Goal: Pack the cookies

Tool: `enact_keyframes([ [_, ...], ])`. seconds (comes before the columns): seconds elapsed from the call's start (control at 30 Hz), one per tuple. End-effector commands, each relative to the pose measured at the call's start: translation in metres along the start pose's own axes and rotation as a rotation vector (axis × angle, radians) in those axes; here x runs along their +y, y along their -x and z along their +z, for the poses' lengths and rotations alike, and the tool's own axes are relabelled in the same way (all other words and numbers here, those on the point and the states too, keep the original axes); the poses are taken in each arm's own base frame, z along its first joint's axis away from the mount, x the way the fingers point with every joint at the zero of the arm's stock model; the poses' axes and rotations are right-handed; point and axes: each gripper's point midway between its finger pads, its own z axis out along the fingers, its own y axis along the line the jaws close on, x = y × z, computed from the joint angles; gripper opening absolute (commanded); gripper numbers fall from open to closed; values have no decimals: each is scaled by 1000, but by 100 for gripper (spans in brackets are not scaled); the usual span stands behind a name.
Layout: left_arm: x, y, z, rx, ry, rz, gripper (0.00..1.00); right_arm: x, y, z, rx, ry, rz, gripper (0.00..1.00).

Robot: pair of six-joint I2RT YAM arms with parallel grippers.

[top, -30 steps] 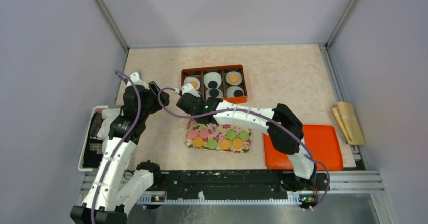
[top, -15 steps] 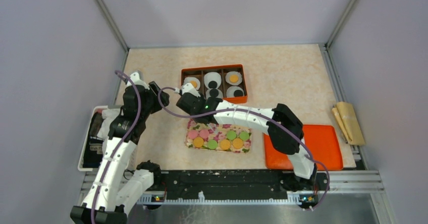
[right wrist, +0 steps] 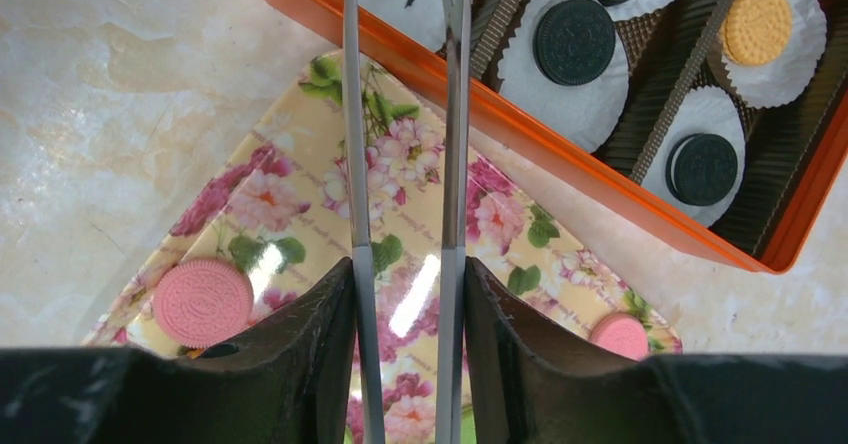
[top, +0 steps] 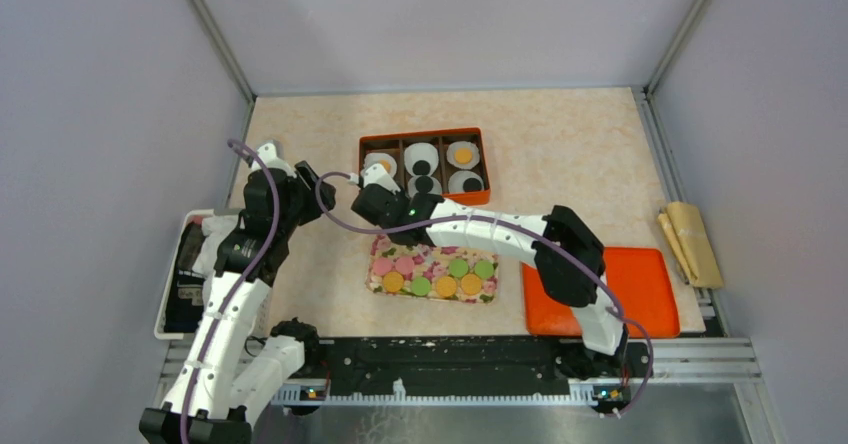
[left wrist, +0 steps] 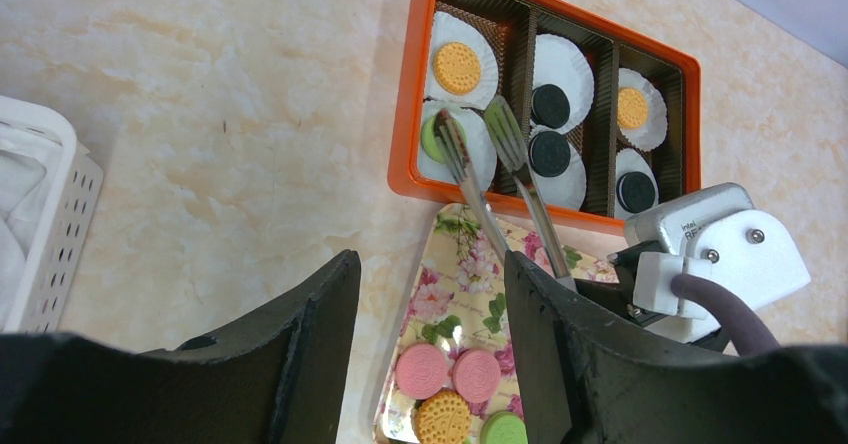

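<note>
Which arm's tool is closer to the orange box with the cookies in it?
Right. The right tool hangs just short of the orange box, its tongs reaching over it; the left tool hovers farther off, to the box's left.

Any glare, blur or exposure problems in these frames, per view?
Right wrist: bright glare streak on the floral tray between the tongs; own fingers dark and soft. Left wrist: near fingers blurred and underexposed, orange box sharp. Top external: even light, no glare, cookies small but distinguishable.
</note>
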Motion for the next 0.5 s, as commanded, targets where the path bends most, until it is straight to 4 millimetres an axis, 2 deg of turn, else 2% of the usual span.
enact_keyframes([
  [0.0, -5, 13, -6, -44, -21, 8, 62, -26, 38, -40, -113, -14, 97, 33],
  [0.13, -6, 12, -4, -44, -24, 3, 62, -46, 44, -68, -153, -22, 133, 27],
  [0.27, -6, 9, 1, -32, -30, -2, 61, -76, 43, -97, -194, -73, 162, 26],
  [0.4, -9, 4, 7, -17, -44, -2, 60, -121, 29, -115, -194, -181, 194, 26],
  [0.47, -10, 2, 11, -11, -53, -4, 58, -151, 18, -121, -186, -229, 232, 26],
])
